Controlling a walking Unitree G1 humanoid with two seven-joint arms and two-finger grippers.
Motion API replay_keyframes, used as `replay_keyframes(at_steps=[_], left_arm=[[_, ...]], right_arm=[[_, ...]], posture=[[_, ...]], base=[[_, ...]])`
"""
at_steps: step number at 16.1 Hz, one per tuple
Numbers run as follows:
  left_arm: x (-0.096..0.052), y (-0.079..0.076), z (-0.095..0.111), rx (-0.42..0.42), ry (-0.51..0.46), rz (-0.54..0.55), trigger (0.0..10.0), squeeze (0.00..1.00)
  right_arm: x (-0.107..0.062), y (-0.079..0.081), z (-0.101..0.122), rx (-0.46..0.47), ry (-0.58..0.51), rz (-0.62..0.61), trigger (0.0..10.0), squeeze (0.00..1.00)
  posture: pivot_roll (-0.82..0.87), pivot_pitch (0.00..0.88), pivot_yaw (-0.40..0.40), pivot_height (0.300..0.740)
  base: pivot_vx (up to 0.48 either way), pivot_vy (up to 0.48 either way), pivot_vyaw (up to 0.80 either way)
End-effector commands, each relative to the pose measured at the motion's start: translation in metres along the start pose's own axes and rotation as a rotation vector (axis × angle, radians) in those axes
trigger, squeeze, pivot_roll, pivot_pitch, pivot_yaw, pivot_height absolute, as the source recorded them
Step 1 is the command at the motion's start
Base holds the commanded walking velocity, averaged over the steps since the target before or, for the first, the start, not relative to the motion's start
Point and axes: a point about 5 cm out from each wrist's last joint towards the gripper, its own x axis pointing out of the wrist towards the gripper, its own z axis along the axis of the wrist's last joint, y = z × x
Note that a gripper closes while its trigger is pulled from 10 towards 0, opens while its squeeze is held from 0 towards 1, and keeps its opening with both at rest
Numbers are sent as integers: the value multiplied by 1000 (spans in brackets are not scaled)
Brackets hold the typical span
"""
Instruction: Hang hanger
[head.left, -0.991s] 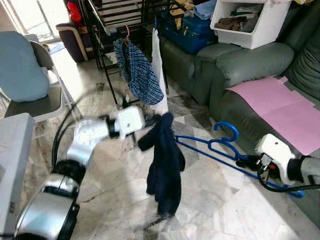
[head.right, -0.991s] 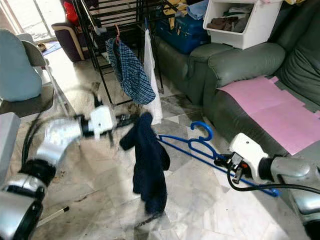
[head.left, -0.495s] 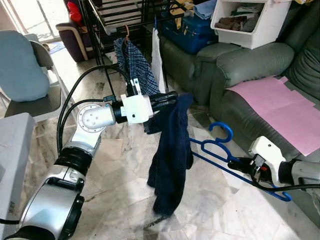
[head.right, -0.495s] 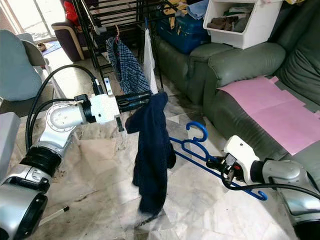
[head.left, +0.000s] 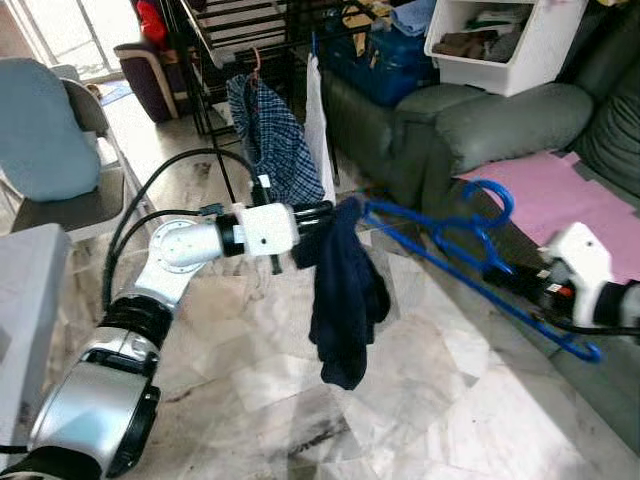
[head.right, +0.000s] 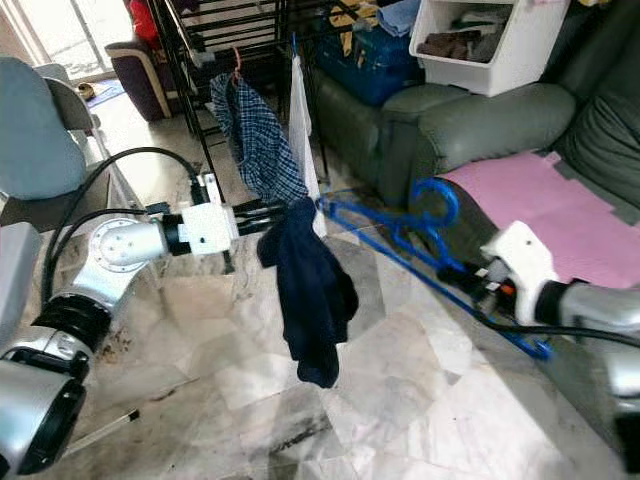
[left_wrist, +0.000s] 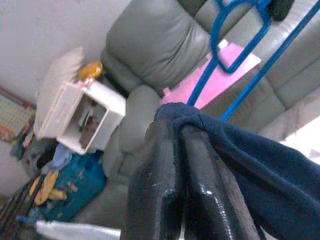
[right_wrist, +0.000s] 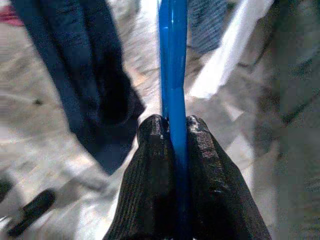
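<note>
A blue plastic hanger (head.left: 445, 238) is off the floor, slanting from the sofa's front toward the garment, hook (head.left: 492, 203) up. My right gripper (head.left: 525, 280) is shut on its upper bar, and the right wrist view has the bar (right_wrist: 172, 75) pinched between the black fingers (right_wrist: 152, 165). My left gripper (head.left: 322, 212) is shut on the top of a dark navy garment (head.left: 345, 290), which hangs limp above the marble floor. The hanger's far end almost touches the garment. In the left wrist view the cloth (left_wrist: 250, 165) drapes over the fingers (left_wrist: 160, 185).
A black drying rack (head.left: 215, 40) stands behind, with a plaid shirt (head.left: 275, 140) and a white cloth (head.left: 318, 120) hanging on it. A green sofa (head.left: 480, 120) with a pink sheet (head.left: 565, 190) lies to the right. A folding chair (head.left: 60, 150) is on the left.
My right gripper has lifted the blue hanger from near the floor up toward the garment. The left gripper keeps hold of the garment, which has swung and settled.
</note>
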Motion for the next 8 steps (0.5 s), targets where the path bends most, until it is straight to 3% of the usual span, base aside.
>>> replay_keyframes(at_steps=[1, 4, 8], left_arm=[[0, 10, 5, 47, -6, 12, 10000, 0], [-2, 8, -1, 56, 29, 2, 10000, 0], [-4, 7, -5, 53, 60, -9, 10000, 0]], right_arm=[[-10, 0, 9, 6, -20, 58, 10000, 0], [-22, -2, 9, 17, 13, 89, 10000, 0], [-26, 3, 11, 32, 21, 146, 10000, 0]], posture=[[-114, 0, 57, 740], [-115, 0, 56, 740], [-114, 0, 56, 740]], base=[[0, 0, 0], [0, 0, 0], [0, 0, 0]])
